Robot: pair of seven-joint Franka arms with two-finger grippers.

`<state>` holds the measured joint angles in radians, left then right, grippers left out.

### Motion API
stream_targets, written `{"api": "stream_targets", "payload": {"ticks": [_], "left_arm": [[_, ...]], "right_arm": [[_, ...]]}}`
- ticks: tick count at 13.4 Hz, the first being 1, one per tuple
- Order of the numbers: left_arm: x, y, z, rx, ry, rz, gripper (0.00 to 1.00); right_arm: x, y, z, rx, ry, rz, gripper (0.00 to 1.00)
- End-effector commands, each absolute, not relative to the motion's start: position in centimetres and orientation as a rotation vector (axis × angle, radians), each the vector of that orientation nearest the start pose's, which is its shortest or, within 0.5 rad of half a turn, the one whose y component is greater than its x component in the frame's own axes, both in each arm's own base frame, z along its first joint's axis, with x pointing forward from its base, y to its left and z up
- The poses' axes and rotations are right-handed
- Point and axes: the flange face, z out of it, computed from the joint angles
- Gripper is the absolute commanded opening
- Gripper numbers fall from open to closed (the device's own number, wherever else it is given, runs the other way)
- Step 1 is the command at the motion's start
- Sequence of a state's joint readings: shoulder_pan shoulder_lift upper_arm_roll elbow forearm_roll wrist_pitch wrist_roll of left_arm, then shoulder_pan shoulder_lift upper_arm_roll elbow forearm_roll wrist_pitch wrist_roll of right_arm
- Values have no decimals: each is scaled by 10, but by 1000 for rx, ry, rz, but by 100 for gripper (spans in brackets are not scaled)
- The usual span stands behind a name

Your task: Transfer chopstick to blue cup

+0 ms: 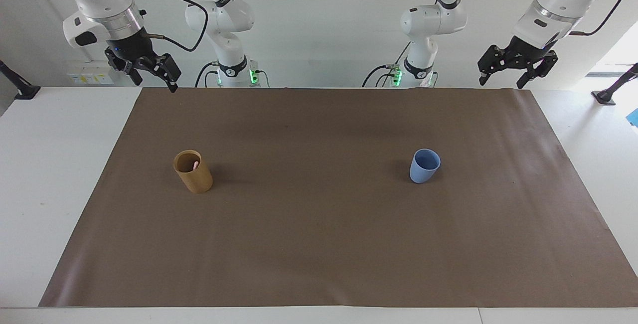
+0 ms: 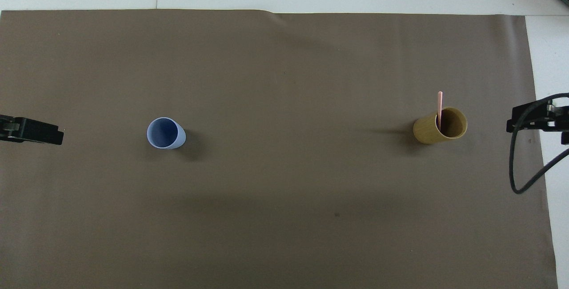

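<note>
One pale pink chopstick (image 2: 439, 106) stands in a tan wooden holder (image 2: 430, 130) toward the right arm's end of the brown mat; only its tip (image 1: 195, 165) shows in the facing view, inside the holder (image 1: 195, 178). The light-blue cup (image 1: 424, 165) stands upright and empty toward the left arm's end, and shows in the overhead view (image 2: 165, 133) too. My right gripper (image 1: 153, 81) hangs open and empty, high over the middle of the mat's short edge at the right arm's end. My left gripper (image 1: 500, 80) hangs open and empty over the mat near the middle of the opposite short edge. Neither touches anything.
The brown mat (image 1: 319, 244) covers most of the white table. A black cable (image 2: 518, 169) hangs by the right gripper (image 2: 531, 119) at the mat's edge. The left gripper's tip (image 2: 42, 131) shows at the edge of the overhead view.
</note>
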<state>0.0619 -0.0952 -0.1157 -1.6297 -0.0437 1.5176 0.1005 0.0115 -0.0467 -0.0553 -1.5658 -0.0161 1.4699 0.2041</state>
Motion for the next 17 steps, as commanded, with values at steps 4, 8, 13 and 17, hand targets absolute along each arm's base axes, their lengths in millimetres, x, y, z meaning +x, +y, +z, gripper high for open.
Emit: {"api": "stream_targets", "payload": {"ticks": [4, 8, 13, 17], "left_arm": [[531, -61, 572, -3184, 183, -16, 100], [535, -76, 527, -3190, 114, -56, 100], [539, -91, 462, -3190, 153, -19, 100], [549, -108, 395, -3198, 130, -10, 100]], "right_arm": [[527, -26, 646, -3130, 365, 62, 100], [527, -26, 646, -3131, 363, 62, 100], [527, -26, 646, -3131, 363, 62, 100], [527, -26, 646, -3131, 363, 62, 100]]}}
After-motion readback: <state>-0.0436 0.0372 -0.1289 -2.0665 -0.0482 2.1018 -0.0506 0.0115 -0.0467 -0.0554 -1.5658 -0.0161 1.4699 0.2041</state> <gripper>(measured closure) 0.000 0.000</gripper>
